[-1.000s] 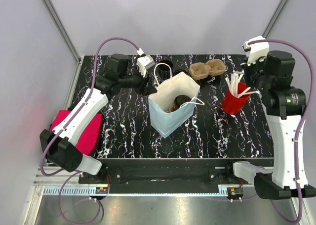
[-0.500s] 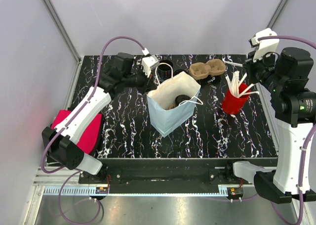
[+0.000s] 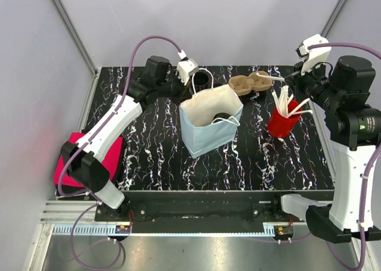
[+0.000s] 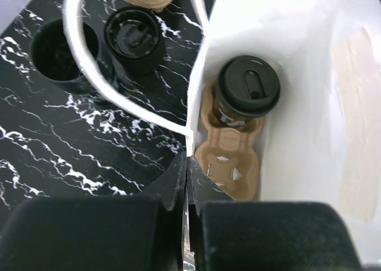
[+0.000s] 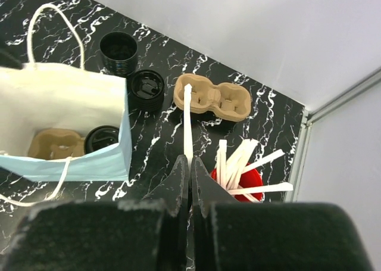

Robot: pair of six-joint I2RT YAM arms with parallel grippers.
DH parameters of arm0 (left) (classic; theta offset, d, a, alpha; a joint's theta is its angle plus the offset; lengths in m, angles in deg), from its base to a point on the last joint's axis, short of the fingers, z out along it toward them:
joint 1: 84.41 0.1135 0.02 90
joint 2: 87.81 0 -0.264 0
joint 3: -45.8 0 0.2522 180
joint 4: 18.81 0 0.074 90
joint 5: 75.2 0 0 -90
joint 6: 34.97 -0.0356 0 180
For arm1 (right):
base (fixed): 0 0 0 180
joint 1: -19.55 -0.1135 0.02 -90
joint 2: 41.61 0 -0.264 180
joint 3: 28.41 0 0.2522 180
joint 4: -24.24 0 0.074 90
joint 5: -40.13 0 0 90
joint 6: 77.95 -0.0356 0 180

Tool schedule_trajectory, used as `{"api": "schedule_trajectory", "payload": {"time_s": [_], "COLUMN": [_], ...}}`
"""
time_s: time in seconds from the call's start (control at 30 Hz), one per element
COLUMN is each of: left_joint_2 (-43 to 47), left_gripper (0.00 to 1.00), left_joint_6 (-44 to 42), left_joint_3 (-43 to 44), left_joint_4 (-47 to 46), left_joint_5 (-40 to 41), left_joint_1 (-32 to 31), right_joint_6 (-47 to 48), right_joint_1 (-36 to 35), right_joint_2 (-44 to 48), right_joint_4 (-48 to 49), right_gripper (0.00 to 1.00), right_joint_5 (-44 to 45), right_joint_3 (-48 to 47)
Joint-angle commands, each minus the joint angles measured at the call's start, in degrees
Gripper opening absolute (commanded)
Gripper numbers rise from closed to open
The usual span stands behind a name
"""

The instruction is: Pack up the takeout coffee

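A light blue paper bag (image 3: 205, 134) (image 4: 309, 74) stands open mid-table. Inside it a brown carrier (image 4: 229, 164) holds a lidded black coffee cup (image 4: 247, 86) (image 3: 221, 117). My left gripper (image 4: 187, 164) (image 3: 184, 97) is shut on the bag's back-left rim, beside its white handle (image 4: 89, 74). My right gripper (image 5: 190, 164) (image 3: 289, 79) is shut on one white straw (image 5: 188, 122) (image 3: 269, 77), held in the air above the table. On the right, a red cup (image 3: 283, 121) (image 5: 235, 181) holds several more straws.
Behind the bag stand a lidded black cup (image 4: 134, 39) (image 5: 147, 87) and an open black cup (image 4: 56, 50) (image 3: 202, 78). An empty brown carrier (image 3: 250, 82) (image 5: 211, 97) lies at the back. A pink cloth (image 3: 89, 158) sits at the left table edge.
My left gripper moved right and closed on the bag's rim, and the bag shifted slightly. My right gripper rose from the red cup with one straw pinched in it.
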Motion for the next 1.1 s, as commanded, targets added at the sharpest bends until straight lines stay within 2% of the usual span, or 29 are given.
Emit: {"api": "schedule_trajectory", "payload": {"time_s": [0.0,0.47,0.73,0.8,0.87,0.93,0.97,1.07], "left_joint_2": [-2.86,-13.85,-18.07,-17.81,-16.50,-15.00,-13.34,-10.61], "left_gripper": [0.00,0.00,0.00,0.06,0.18,0.27,0.40,0.61], "left_joint_6": [-0.96,-1.40,-0.96,-0.70,-0.52,-0.17,-0.08,0.36], "left_joint_3": [6.03,18.60,24.41,24.41,23.36,22.04,20.30,17.04], "left_joint_4": [-1.74,-1.30,-0.86,-0.86,-0.86,-1.38,-1.73,-2.88], "left_joint_5": [3.61,7.66,9.68,9.86,9.86,9.86,9.86,9.51], "left_joint_1": [-0.74,-1.79,-2.59,-2.59,-2.59,-2.59,-2.50,-2.59], "right_joint_6": [-0.32,1.18,3.02,3.29,3.81,4.25,4.69,5.57], "right_joint_1": [-0.06,-4.36,-17.09,-18.77,-21.67,-25.00,-26.41,-30.45], "right_joint_2": [-0.89,-2.82,-4.93,-6.07,-6.60,-7.31,-7.92,-9.06], "right_joint_4": [2.32,0.47,-1.11,-1.72,-1.46,-1.11,-0.76,-0.23], "right_gripper": [0.00,0.00,0.00,0.00,0.00,0.00,0.00,0.00], "right_joint_5": [-4.10,-3.06,7.23,9.15,12.22,15.04,17.58,20.93], "right_joint_3": [-2.17,-4.81,-3.84,-3.49,-2.44,-1.65,-0.86,0.02]}}
